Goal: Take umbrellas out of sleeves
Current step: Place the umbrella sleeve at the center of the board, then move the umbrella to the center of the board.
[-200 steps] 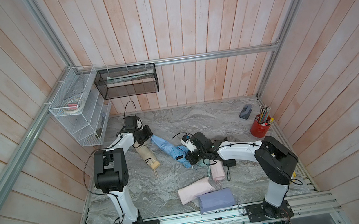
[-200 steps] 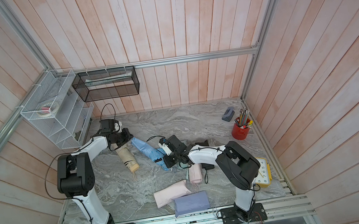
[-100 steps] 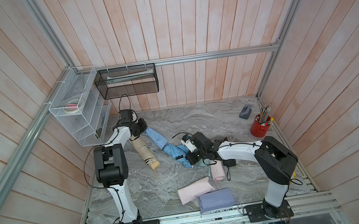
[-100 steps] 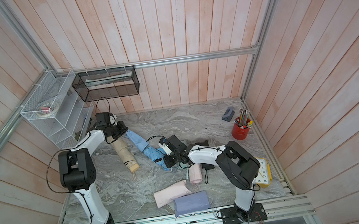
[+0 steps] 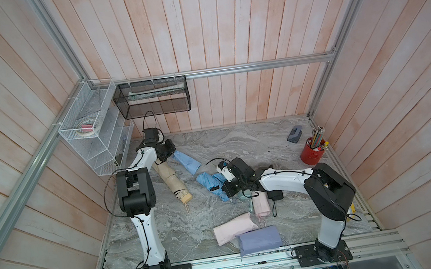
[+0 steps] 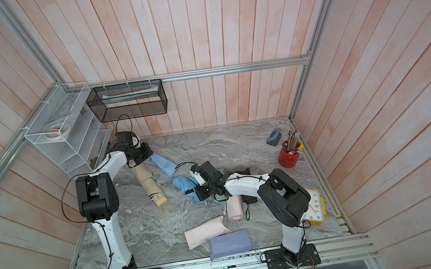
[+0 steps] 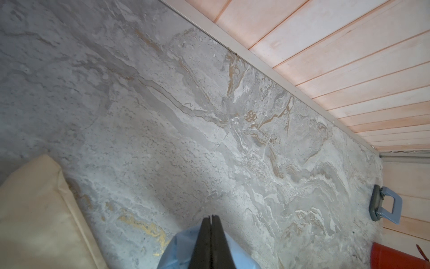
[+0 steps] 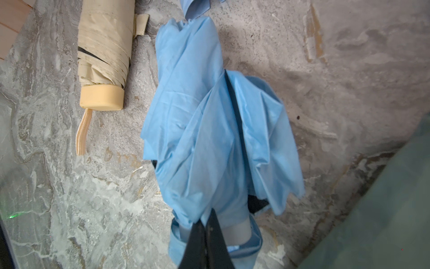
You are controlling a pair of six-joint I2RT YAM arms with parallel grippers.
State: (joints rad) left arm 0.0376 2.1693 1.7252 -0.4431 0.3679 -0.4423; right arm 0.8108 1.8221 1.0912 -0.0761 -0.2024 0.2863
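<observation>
- The left tool (image 7: 210,223) has its jaws pressed together on one end of the blue sleeve (image 5: 187,162), which trails over the table (image 5: 252,141) near the back wall.
- The right tool (image 8: 207,221) is closed on loose fabric at the handle end of the blue umbrella (image 8: 204,130), which lies mid-table.
- The sleeve looks fully off this umbrella. Its open end lies right by the umbrella's tip, though, so I cannot tell whether they are touching.
- The beige umbrella (image 5: 176,185) lies bare beside the blue one, with its cord free.
- By my reckoning, two umbrellas are out.
- Left to do:
  - The pink sleeve (image 5: 233,227) and the lavender sleeve (image 5: 259,239) sit bulging near the front edge.
  - A second pink sleeve (image 5: 261,204) lies just behind them.
  - The mint bundle (image 8: 384,209) and the black bundle (image 5: 274,195) are partly hidden under the right arm and probably not yet emptied.
</observation>
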